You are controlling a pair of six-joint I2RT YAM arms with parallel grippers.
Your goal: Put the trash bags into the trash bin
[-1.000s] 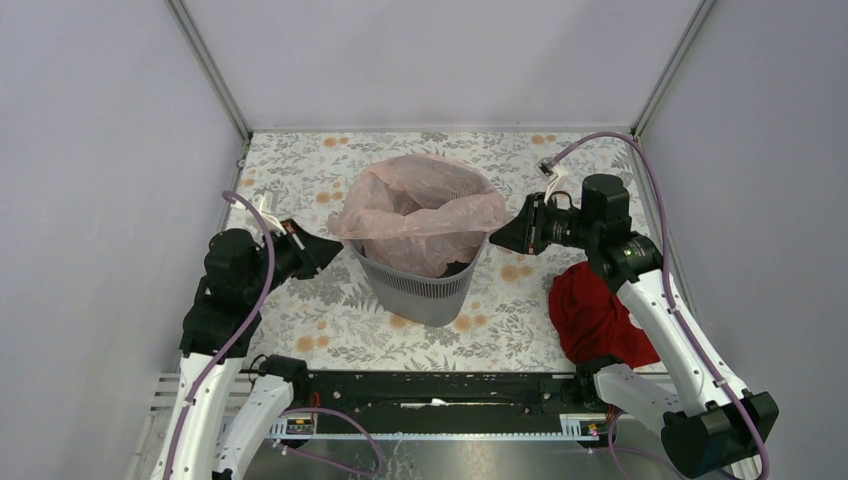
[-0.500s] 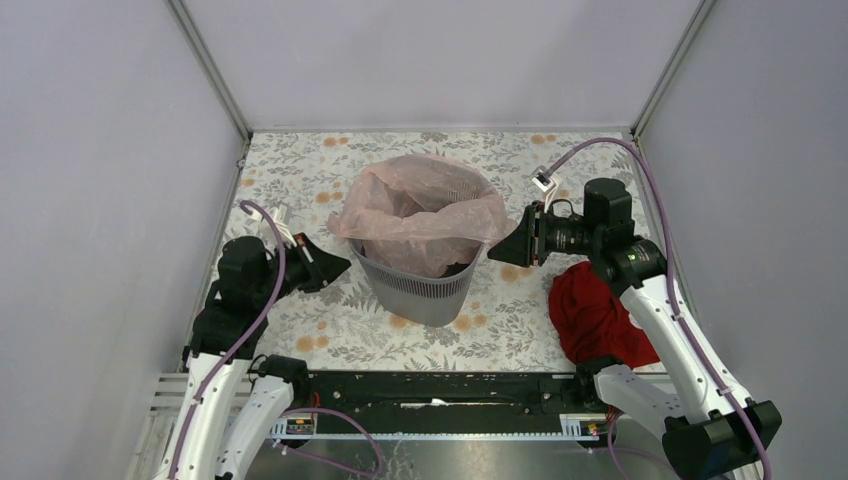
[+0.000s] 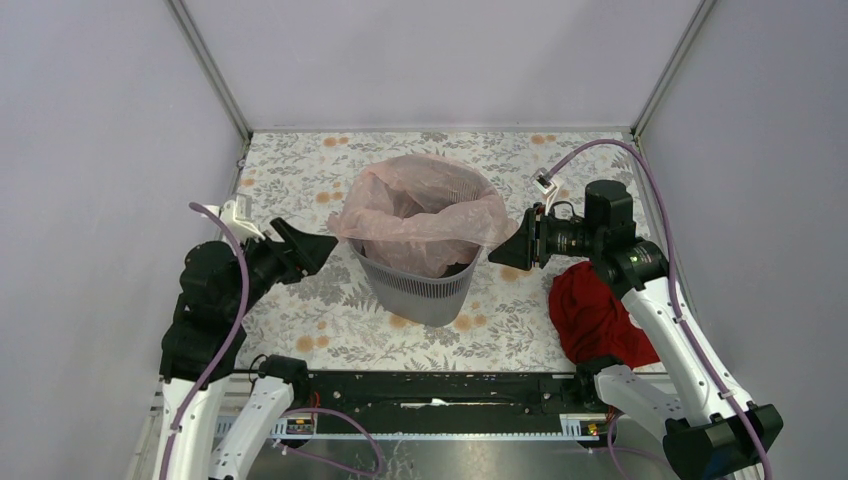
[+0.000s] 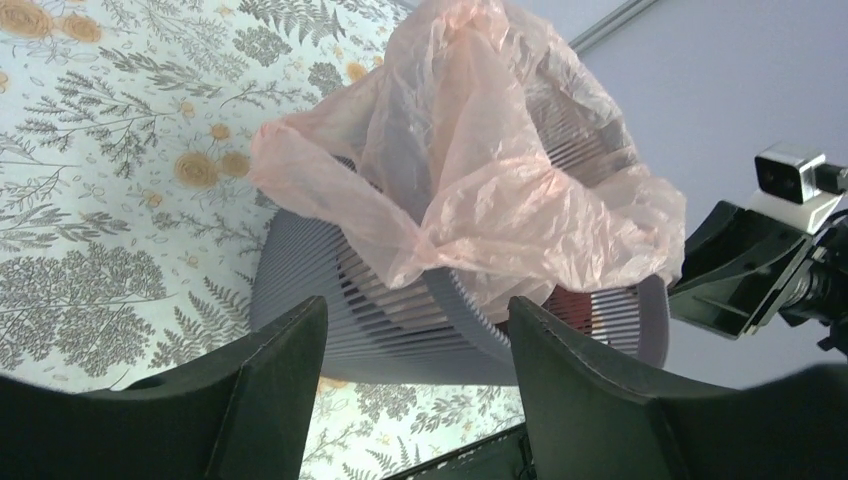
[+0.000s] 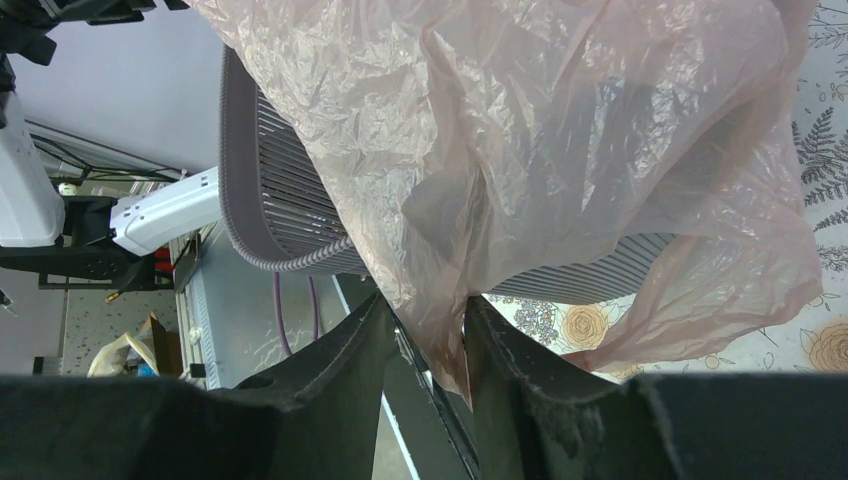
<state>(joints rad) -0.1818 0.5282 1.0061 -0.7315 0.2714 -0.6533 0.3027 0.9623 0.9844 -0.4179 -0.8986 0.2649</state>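
The pink trash bag (image 3: 420, 205) sits in the grey trash bin (image 3: 420, 295), with its edges flopped over the rim. One fold hangs between the right gripper's (image 5: 425, 325) slightly parted fingers. The left gripper (image 4: 418, 312) is spread wide beside the bin and touches nothing.

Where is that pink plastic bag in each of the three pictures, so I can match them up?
Top external: trash bag at the centre, draped over the trash bin.
Left wrist: trash bag upper middle, spilling over the rim.
Right wrist: trash bag fills the top and right, hanging close to the lens.
Shared landmark: the grey mesh trash bin under it.
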